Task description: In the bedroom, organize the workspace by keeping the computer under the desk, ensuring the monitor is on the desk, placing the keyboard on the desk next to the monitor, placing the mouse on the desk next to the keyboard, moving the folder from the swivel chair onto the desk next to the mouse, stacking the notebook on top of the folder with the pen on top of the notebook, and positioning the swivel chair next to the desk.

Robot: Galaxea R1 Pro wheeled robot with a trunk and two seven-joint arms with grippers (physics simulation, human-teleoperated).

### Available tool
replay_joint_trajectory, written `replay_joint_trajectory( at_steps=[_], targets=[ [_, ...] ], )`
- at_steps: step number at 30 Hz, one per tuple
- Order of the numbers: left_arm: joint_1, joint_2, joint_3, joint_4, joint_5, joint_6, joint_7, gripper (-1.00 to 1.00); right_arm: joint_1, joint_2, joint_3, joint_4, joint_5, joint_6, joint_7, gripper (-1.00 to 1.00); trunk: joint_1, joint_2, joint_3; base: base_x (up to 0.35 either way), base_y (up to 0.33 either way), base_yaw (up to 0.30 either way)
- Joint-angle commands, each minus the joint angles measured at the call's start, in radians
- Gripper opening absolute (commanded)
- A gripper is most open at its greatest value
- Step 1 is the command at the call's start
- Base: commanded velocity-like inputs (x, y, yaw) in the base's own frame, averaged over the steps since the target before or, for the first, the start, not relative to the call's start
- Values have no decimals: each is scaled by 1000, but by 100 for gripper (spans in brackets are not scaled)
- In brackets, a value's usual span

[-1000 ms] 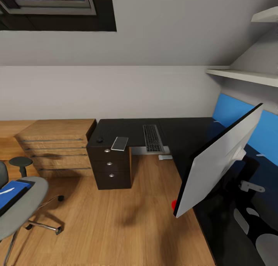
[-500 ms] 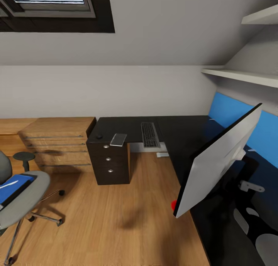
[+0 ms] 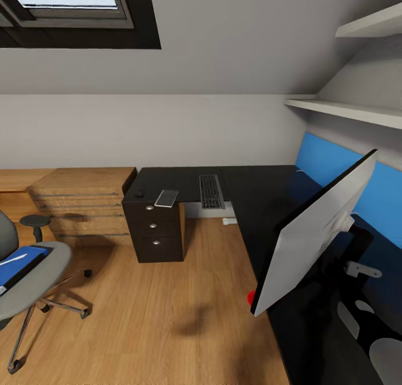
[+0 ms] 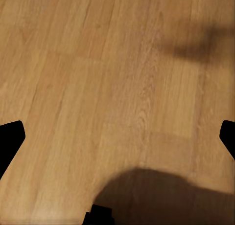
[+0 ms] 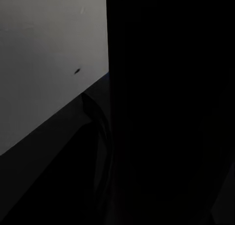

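Note:
The monitor point(image 3: 312, 234) hangs tilted over the near arm of the black desk point(image 3: 262, 192), its pale back toward me and a red dot at its lower corner. My right arm point(image 3: 363, 270) carries it from behind, and the fingers are hidden. On the desk's far arm lie the keyboard point(image 3: 211, 191), a flat pale notebook point(image 3: 166, 198) and the small black mouse point(image 3: 138, 194). At the left stands the swivel chair point(image 3: 33, 279), with the blue folder point(image 3: 19, 264) and the white pen point(image 3: 17, 257) on its seat. My left gripper point(image 4: 117, 137) is open above the wooden floor. The computer is out of view.
A light wooden drawer unit point(image 3: 84, 206) stands against the wall left of the desk's black drawers point(image 3: 156, 234). White shelves point(image 3: 346, 109) hang above the blue back panel point(image 3: 335, 167). Wooden floor point(image 3: 167, 307) lies between chair and desk.
The whole view has shifted: the drawers and keyboard now sit smaller and farther left, so the camera moved. The monitor kept its place in the picture, travelling with me.

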Motion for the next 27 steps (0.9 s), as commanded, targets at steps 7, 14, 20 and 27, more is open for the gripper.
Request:
replay_joint_trajectory(
  at_steps=[7,14,20,27],
  targets=[
    [0,0,5,0,3,-2,-6,100,0,-2,9,4,-20,-4,17,-100,0,-1,-1,-8,-8,0],
    [0,0,5,0,2,-2,-6,100,0,-2,9,4,-20,-3,27,-100,0,-1,-1,0,0,0],
    [0,-1,5,0,2,-2,-6,100,0,-1,9,4,-20,-3,28,-100,0,-1,-1,0,0,0],
    [0,-1,5,0,2,-2,-6,100,0,-1,11,4,-20,-2,28,-100,0,-1,-1,0,-6,0]
  ],
)
